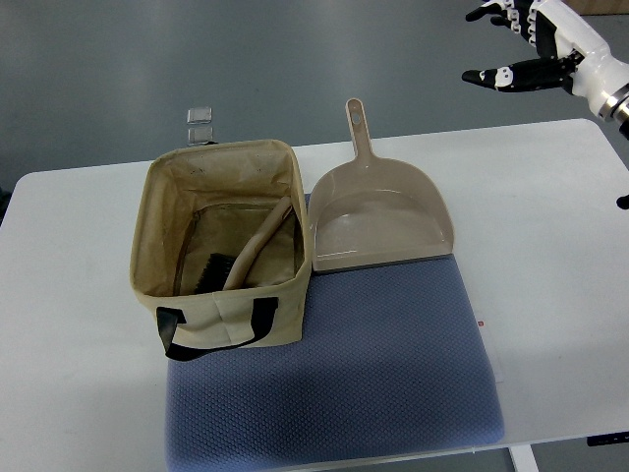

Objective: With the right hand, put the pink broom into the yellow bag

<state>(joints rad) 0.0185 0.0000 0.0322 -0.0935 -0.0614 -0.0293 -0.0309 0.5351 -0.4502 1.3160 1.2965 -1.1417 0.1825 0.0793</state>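
Since the broom point(254, 254) already lies inside the bag point(218, 324), you can judge the main step done: its dark bristles rest on the bag floor toward the near left, and its pale handle leans up toward the far right wall, the tip close under the rim. Your bag stands upright and open on the left part of the blue mat point(373, 374), its black strap hanging over the near side. Just right of it, touching or nearly so, the dustpan point(378, 221) lies flat, handle pointing away from you, half on the mat and half on the tabletop point(550, 246). Far to the right, your right hand point(521, 54) hovers above and beyond the tabletop's far corner, well apart from the bag, fingers spread and holding nothing. What is left, by my reading, is only parking that arm
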